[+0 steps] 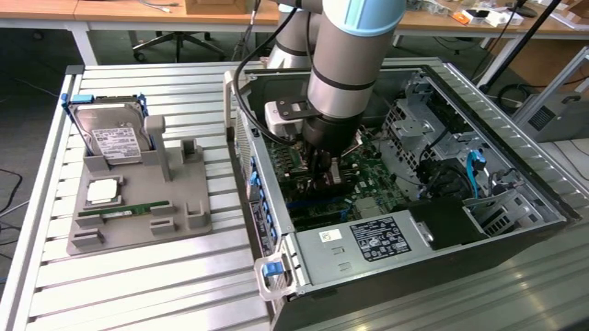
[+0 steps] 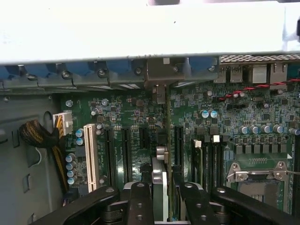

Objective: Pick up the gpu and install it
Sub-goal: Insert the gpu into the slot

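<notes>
One gripper clamps one gpu (edge-on) over motherboard.

You have a silver hard drive with white label upright in the grey plastic fixture; a slim green memory stick lies flat on it.

Ribbed, pale metal tabletop, dull satin sheen. Matt grey plastic holder, smooth. Brushed silver metal on the hard drive, white paper label stuck on top. Painted grey sheet metal for the computer case, perforated in places. Glossy green circuit board on the motherboard, dotted with shiny metal capacitor cans. Thin gpu seen edge-on, bare silver metal at its bracket end. Matt black metal on the gripper, with round screw heads. Smooth brushed silver and pale blue plastic on the arm.
</notes>
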Available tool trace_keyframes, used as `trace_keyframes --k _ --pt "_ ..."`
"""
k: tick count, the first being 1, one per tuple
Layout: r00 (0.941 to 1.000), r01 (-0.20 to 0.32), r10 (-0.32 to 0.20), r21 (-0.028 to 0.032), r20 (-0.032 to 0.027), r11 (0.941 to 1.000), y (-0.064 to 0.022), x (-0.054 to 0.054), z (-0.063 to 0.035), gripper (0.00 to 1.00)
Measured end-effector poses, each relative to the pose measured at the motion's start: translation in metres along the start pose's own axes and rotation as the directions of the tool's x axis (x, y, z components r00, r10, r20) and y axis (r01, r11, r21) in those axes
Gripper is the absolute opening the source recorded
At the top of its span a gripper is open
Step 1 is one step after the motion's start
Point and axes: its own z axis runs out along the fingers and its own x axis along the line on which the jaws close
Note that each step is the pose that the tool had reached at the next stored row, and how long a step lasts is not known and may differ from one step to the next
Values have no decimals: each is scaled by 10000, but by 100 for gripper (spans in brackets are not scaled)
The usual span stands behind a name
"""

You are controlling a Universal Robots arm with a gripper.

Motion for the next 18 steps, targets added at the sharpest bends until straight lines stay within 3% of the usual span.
trace_keyframes --k 18 --pt "10000 66 -66 -10 -13 10000 1 0 54 27"
